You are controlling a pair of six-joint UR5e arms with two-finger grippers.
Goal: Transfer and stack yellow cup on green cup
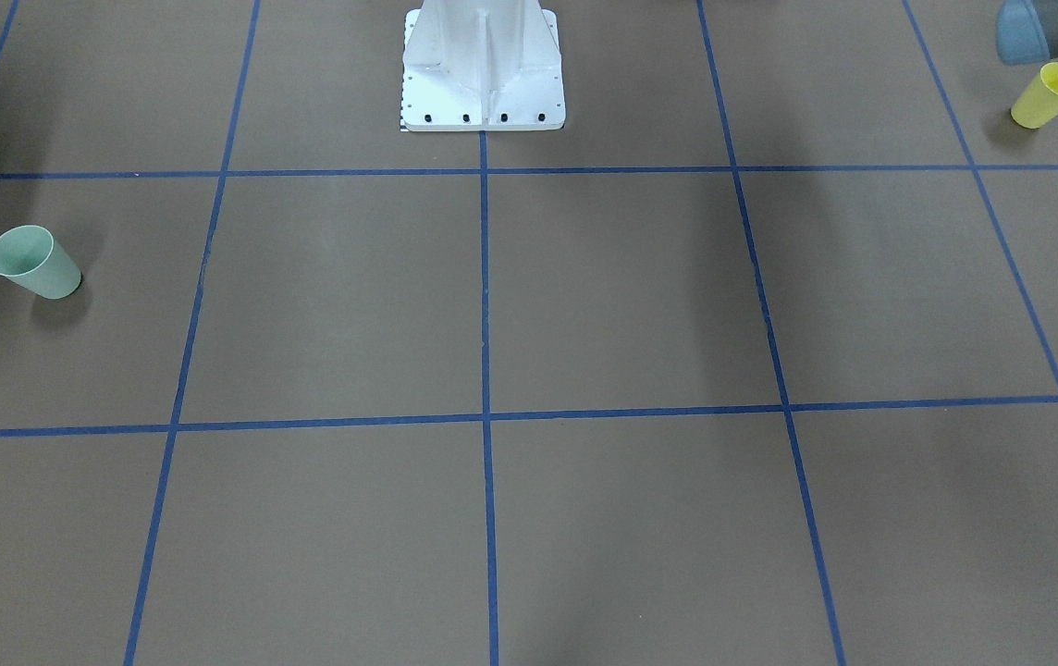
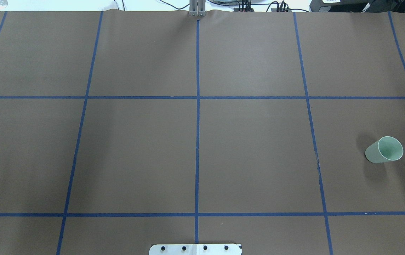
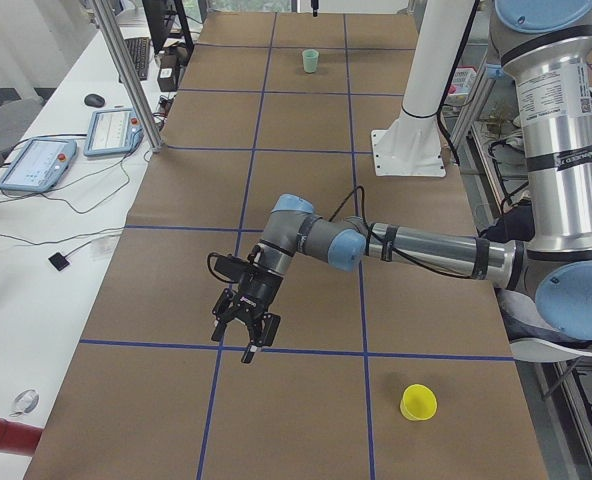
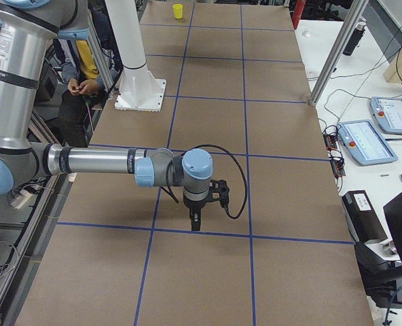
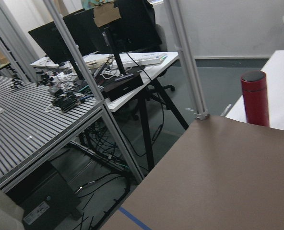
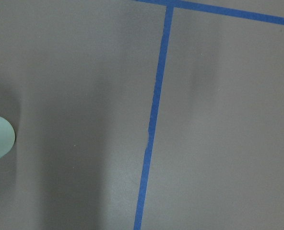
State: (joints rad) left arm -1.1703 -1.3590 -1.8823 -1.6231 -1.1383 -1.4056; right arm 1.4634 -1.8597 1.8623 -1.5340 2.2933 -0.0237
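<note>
Yellow cup (image 1: 1050, 95), green cup (image 1: 34, 264) upright (far apart, opp. ends).

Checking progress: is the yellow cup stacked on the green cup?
No, the yellow cup stands alone, far from the green cup.

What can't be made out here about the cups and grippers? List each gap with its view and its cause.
1. Yellow cup: absent from the overhead view, as it lies outside that frame.
2. Green cup: the right wrist view shows only a pale sliver, cut off by its left edge.
3. Left gripper and right gripper: each shows only in a side view, as both lie outside the front and overhead frames.
</note>
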